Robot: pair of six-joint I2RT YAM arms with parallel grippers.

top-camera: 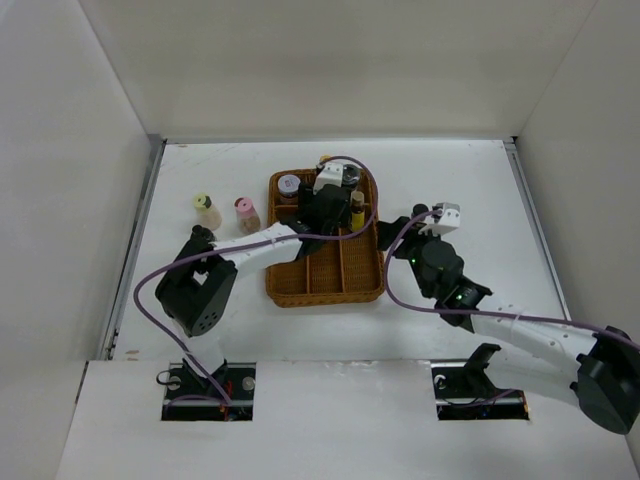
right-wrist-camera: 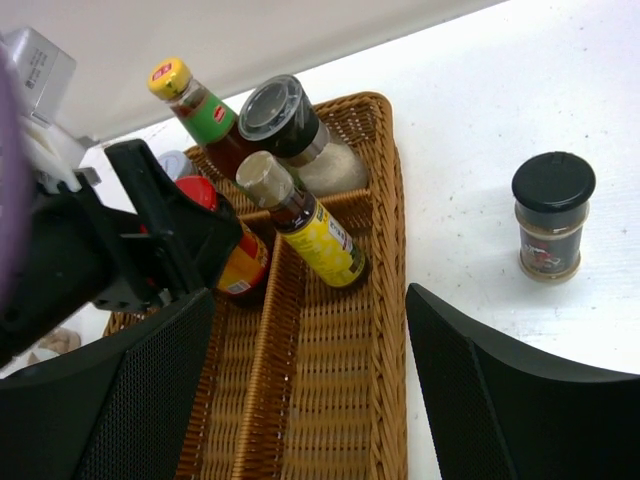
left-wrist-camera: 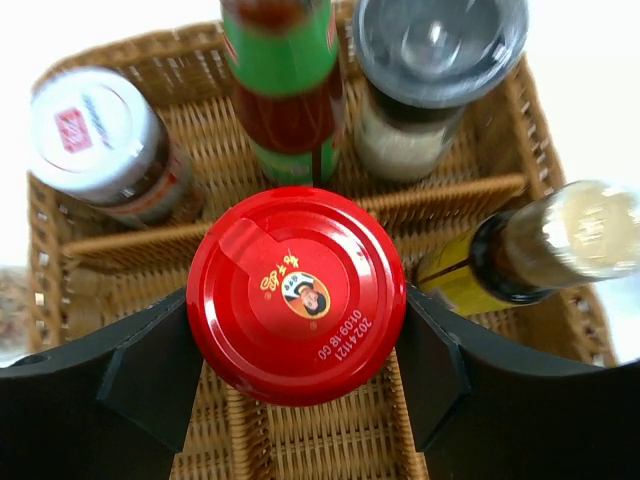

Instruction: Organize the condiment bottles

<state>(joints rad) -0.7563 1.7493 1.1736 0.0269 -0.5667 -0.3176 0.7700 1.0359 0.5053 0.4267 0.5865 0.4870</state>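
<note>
My left claw point(left-wrist-camera: 300, 345) pinches the red-capped jar point(left-wrist-camera: 296, 290) by its lid: glossy round cap, gold print, date stamp. It is upright within the wicker tray point(left-wrist-camera: 480, 188). My right claw point(right-wrist-camera: 310, 335) is spread.

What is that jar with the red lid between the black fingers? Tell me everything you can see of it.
The red-capped jar has a round, glossy red lid, plastic by the look, with a flip tab, a small face logo and a printed date. A yellow-and-red label shows below it. It stands upright in the wicker tray, just nearside of the cross divider. The left gripper has its black fingers against both sides of the lid. Its base is hidden.
</note>
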